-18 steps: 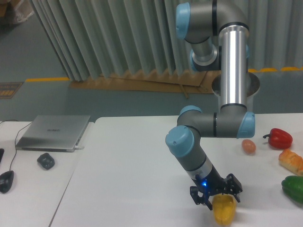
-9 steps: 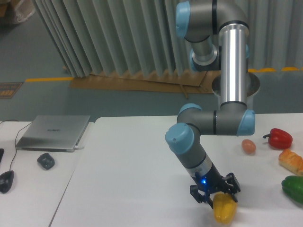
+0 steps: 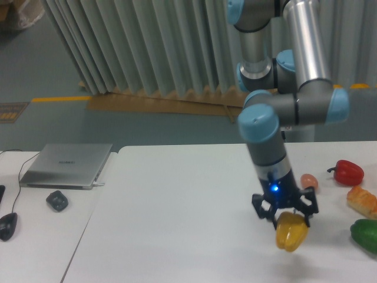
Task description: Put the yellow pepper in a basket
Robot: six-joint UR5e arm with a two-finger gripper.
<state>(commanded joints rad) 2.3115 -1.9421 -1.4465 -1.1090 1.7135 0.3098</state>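
The yellow pepper (image 3: pixel 291 232) is held up off the white table (image 3: pixel 177 212), hanging from the gripper (image 3: pixel 285 215). The claw is closed around its top — a tight grab. The picking up is done; no basket is seen, so the dropping in is left.

Lab: white table (image 3: pixel 177 200), laptop (image 3: pixel 66 165), corrugated wall (image 3: pixel 147 47).

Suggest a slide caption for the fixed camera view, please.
UR5e hand grips the yellow pepper above the table.
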